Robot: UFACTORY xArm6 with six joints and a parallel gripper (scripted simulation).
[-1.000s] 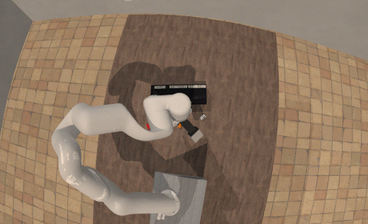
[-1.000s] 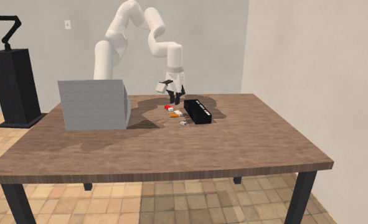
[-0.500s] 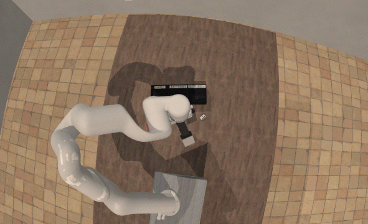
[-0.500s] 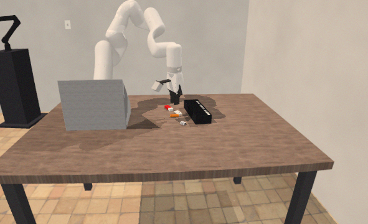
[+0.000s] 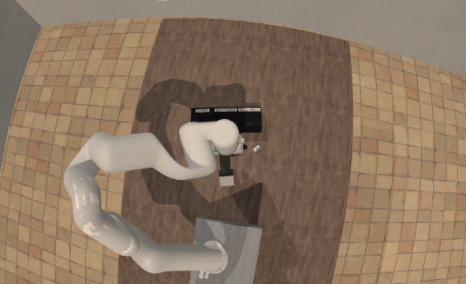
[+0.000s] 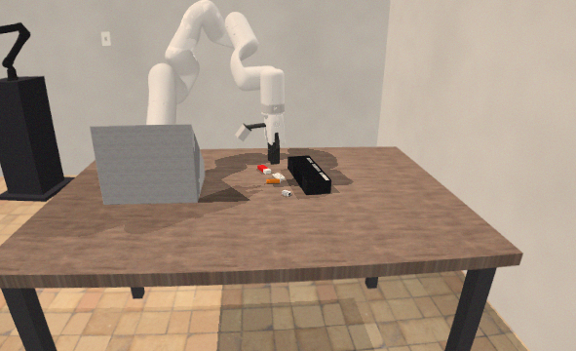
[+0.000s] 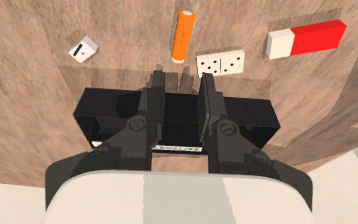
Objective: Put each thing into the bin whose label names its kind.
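A black bin (image 7: 177, 117) with three labelled compartments lies right below my gripper (image 7: 182, 87); it also shows in the exterior view (image 6: 309, 174) and the overhead view (image 5: 227, 119). My gripper (image 6: 273, 158) hangs low by the bin's far end, fingers a little apart with nothing between them. Beyond the bin on the table lie an orange battery (image 7: 183, 36), a white domino (image 7: 220, 62), a red and white eraser-like block (image 7: 305, 39) and a small white piece (image 7: 83, 49). The labels are too small to read. In the overhead view the arm hides the fingers.
A large grey box (image 6: 146, 163) stands on the table to the left of the things, at the arm's base. A black stand (image 6: 19, 136) with another arm is off the table at far left. The small white piece (image 6: 287, 193) lies nearest the table's front.
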